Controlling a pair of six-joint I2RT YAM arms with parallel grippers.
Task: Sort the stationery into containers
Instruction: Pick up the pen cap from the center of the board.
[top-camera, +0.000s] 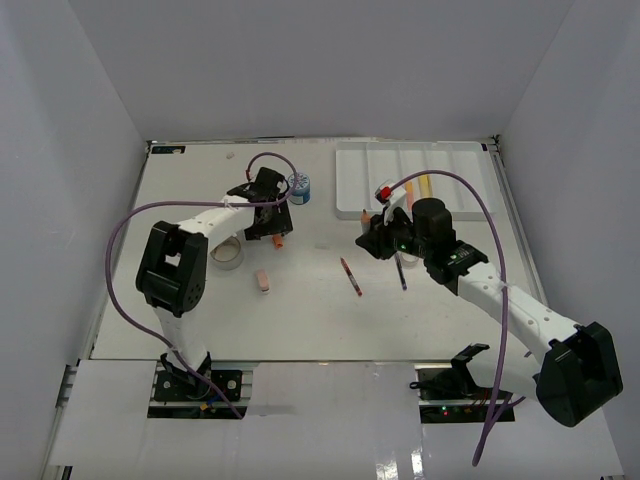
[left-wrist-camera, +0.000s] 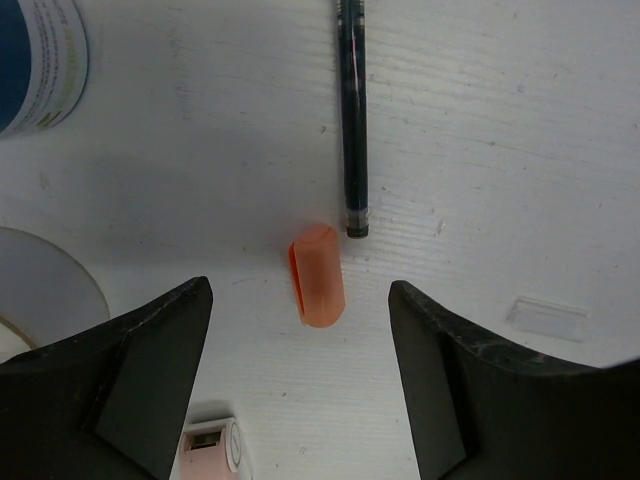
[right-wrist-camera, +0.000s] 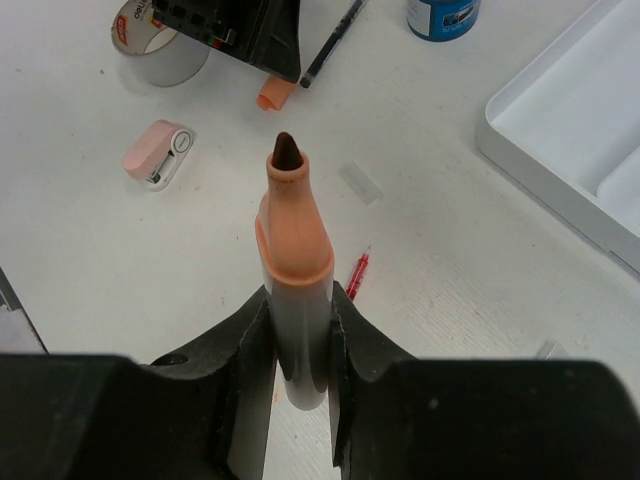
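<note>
My right gripper is shut on an uncapped orange marker, tip pointing away, held above the table; it also shows in the top view. Its orange cap lies on the table between the open jaws of my left gripper, untouched; the left gripper shows in the top view. A black pen lies just beyond the cap. A blue-lidded jar, tape roll, pink mini stapler, red pen and another black pen lie on the table. The white tray stands at the far right.
The tray holds yellow and orange markers in its compartments. A small clear plastic piece lies right of the left gripper. The purple cables of both arms loop over the table. White walls enclose the table on three sides.
</note>
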